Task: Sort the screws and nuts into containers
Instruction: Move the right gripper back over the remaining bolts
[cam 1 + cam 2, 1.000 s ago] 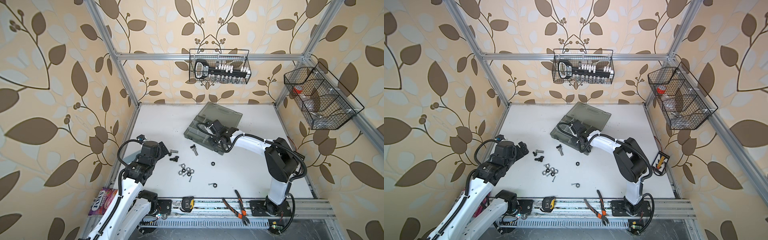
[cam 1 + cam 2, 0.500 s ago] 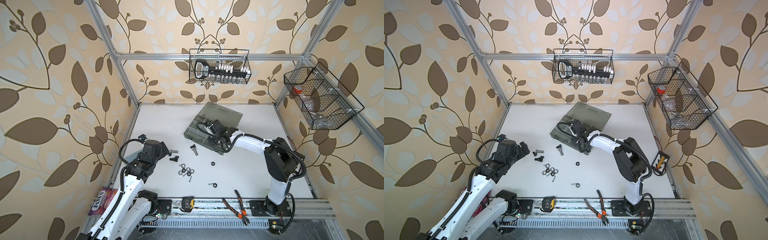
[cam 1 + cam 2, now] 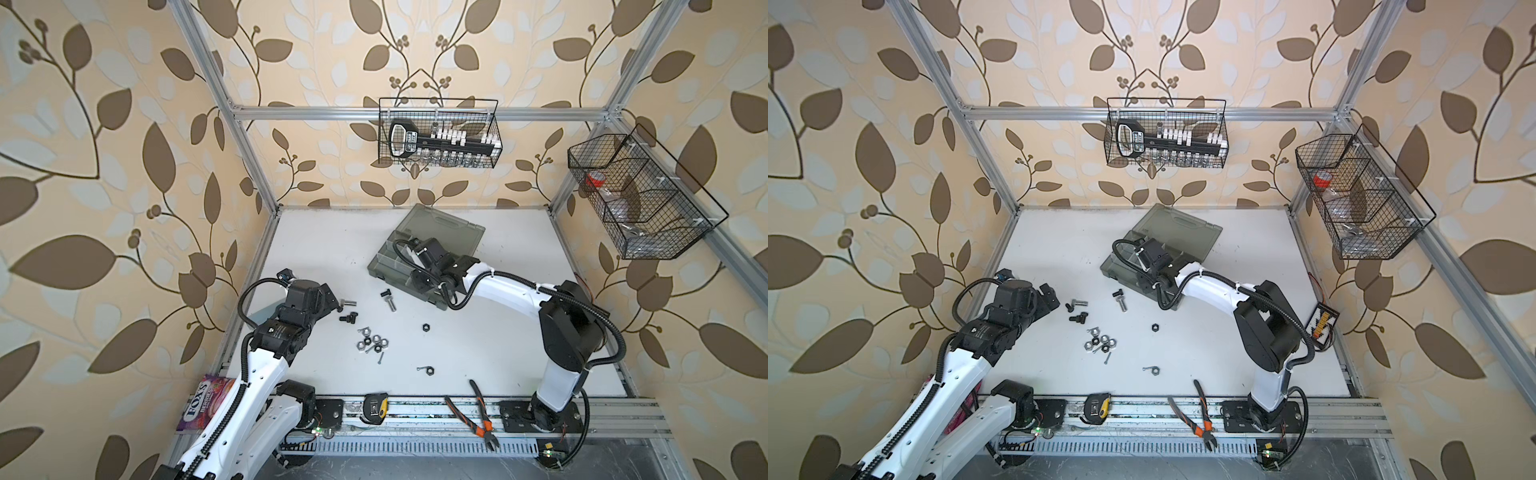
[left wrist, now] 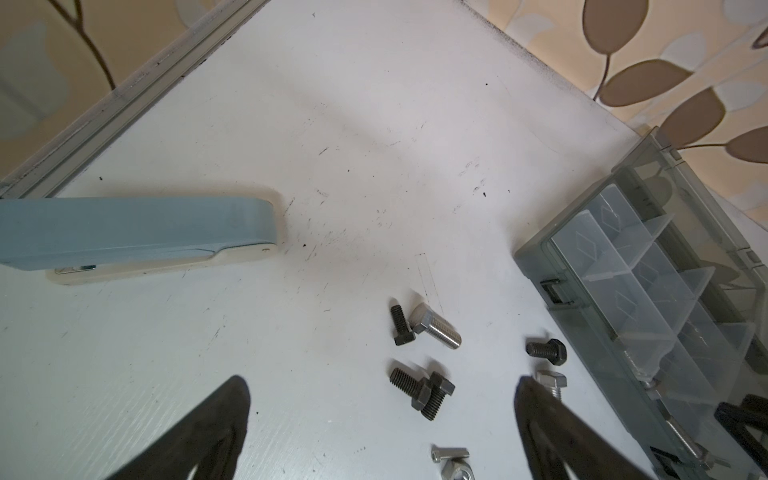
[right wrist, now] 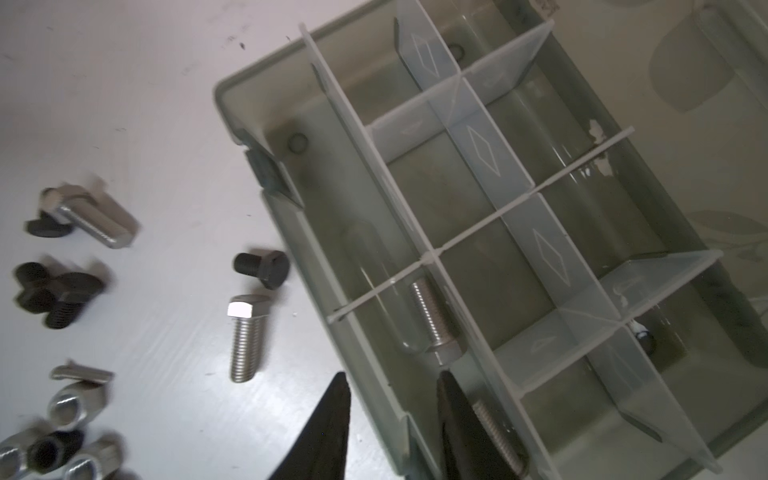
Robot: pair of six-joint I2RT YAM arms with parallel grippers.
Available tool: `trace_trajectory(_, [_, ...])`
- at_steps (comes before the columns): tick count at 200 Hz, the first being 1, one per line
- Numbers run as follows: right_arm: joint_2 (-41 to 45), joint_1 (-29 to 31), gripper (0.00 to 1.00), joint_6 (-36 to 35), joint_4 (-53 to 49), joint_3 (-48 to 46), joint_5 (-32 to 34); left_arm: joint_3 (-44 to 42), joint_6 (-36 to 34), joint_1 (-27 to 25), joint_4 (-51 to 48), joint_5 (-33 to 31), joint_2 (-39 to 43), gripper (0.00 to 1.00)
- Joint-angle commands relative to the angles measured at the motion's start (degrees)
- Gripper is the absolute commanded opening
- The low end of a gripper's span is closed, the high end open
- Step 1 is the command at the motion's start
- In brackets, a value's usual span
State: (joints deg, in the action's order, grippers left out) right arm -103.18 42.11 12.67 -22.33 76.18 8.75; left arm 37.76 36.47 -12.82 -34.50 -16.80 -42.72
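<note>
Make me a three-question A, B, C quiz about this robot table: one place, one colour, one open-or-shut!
1. Where are the pliers?
A. up on the back wall
B. at the front, across the metal rail
C. in a robot's jaws

2. What colour is the stapler on top?
A. red
B. green
C. light blue

3. How is the lid of the grey box?
A. open
B. shut
C. missing

Answers: 1 B, they lie across the rail; 2 C, the left wrist view shows it pale blue; 3 A, it lies folded back.
</note>
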Motion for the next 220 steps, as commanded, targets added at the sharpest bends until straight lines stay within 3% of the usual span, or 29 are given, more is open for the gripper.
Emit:
trace_trajectory(1, [1.28, 3.41, 0.41, 5.03, -0.06, -0.20, 1.04, 1.77, 0.89, -0.45, 0.02, -1.92, 0.97, 0.99])
trace_trajectory(61, [-6.29, 9.50, 0.44, 9.38, -2.26, 3.54, -0.63, 1.53, 0.89, -0.45, 0.22, -1.51, 0.71, 0.99])
trace_trajectory(141, [-16.67, 9.92, 0.45, 10.71, -4.67, 9.57, -2.25, 1.18, 0.70, -0.45, -0.39, -2.34, 1.85, 0.99])
trace_trajectory(186, [-19.84, 9.86, 0.41, 10.46, -4.74, 10.83, -0.70, 1.09, 0.78, -0.45, -0.22, -2.18, 1.51, 0.99])
trace_trajectory(220, [-21.21, 9.79, 0.30, 10.02, -4.80, 11.15, 0.43, 1.16, 0.71, -0.45, -0.30, -2.28, 1.50, 0.99])
